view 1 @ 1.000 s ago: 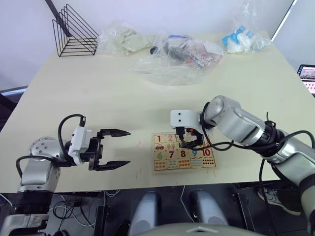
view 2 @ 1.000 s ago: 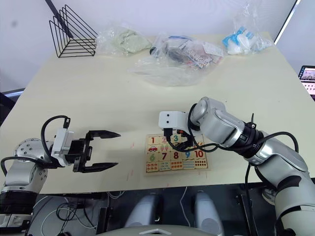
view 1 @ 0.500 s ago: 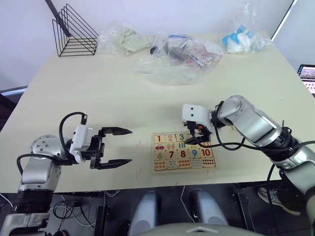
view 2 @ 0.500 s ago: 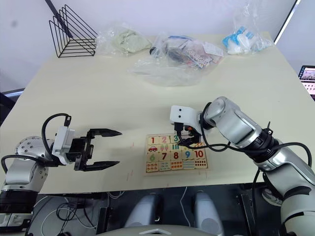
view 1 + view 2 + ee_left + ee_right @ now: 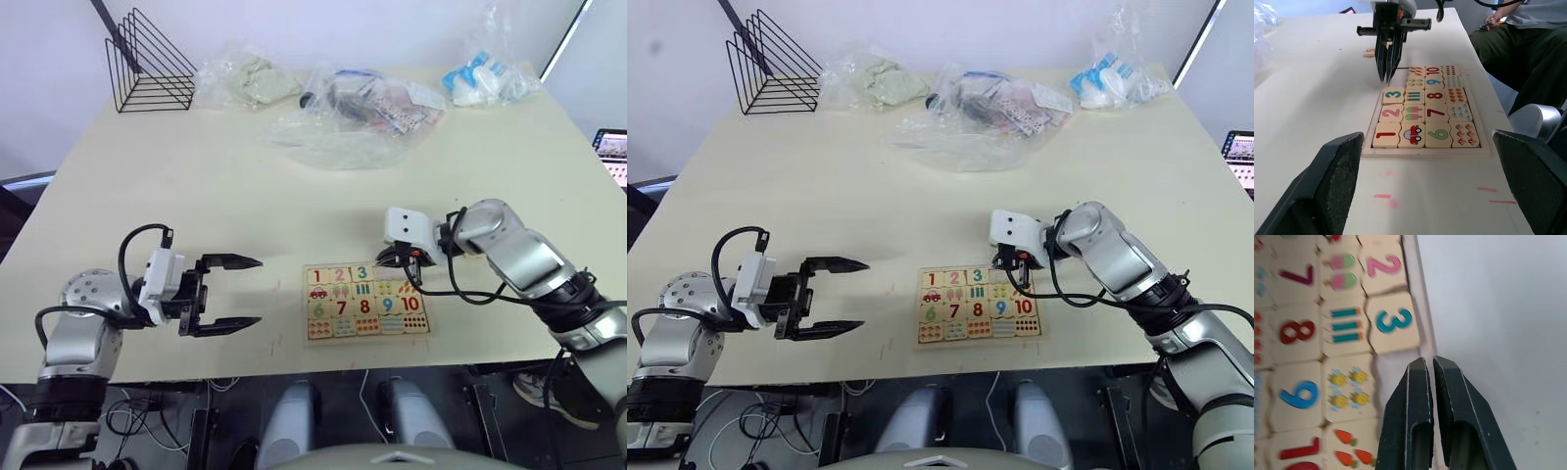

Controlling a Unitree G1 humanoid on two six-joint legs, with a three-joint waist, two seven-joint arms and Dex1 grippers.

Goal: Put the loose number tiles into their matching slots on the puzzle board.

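Puzzle board: flat pale-wood tray, raised rim, near edge of worktop, slightly right of centre; near rim close to the worktop's near edge.
Slots: far row of board; three filled with tiles 1, 2, 3; the two slots right of the 3 look bare.
Loose number tiles: one seen, red digit, probably 5, on worktop off the board's right end in left wrist view, apart from board.
Other rows: picture tiles, then 6, 7, 8, 9, 10, then a dot-picture row nearest.
Right hand: fingers pressed together, nothing between them, tips pointing down over the bare slot next to the 3, at the board's far rim; not touching the 3 as far as can be seen.
Left hand: fingers spread wide, holding nothing, hovering left of board, well apart from it.
Open room: wide bare worktop left and far of board, up to the bags; bare strip right of board.
Clutter: clear plastic bags along far edge, roughly four clumps; one black wire rack at far left corner.
Person: seated past the worktop's right side, dark trousers, in left wrist view.
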